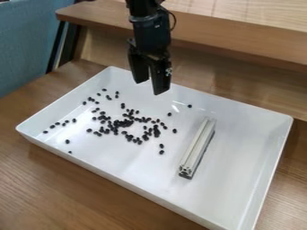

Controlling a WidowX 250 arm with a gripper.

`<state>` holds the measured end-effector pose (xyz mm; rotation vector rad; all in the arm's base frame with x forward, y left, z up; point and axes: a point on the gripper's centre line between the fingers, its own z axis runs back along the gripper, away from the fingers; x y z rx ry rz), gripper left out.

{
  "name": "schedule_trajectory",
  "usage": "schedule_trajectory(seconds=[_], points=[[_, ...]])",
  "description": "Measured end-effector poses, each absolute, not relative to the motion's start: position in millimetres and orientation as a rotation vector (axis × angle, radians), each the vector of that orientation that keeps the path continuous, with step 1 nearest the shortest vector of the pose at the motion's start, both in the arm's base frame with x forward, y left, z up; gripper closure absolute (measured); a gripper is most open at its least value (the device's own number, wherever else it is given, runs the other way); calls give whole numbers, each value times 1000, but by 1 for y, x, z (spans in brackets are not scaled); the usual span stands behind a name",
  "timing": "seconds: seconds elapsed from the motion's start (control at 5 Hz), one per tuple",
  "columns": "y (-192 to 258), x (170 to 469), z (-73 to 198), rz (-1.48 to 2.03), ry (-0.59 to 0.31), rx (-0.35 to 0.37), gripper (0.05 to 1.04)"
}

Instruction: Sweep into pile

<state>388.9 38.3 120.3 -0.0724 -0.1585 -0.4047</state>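
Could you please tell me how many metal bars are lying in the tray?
1. The bar lies in the white tray, right of the black beans in the picture.

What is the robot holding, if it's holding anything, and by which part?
Nothing: the open gripper hangs above the white tray, and the long bar lies in the tray.

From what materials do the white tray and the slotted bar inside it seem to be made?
The tray: probably glossy hard plastic, from its smooth white walls and bright reflections; enamel is possible. The slotted bar: likely satin aluminium, from its pale metallic look, long grooves and profiled end.
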Motion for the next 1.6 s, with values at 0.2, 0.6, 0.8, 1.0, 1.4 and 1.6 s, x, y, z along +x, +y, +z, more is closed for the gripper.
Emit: schedule_trajectory(seconds=[0.2,0.6,0.8,1.0,1.4,1.6], points=[[38,388,105,-398,-121,-86,83],[-16,389,93,-457,-97,-129,83],[-21,380,80,-398,-74,-146,83],[-38,375,86,-389,-99,-138,83],[-57,370,75,-294,-75,-174,83],[-64,372,62,-204,-55,-157,83]])
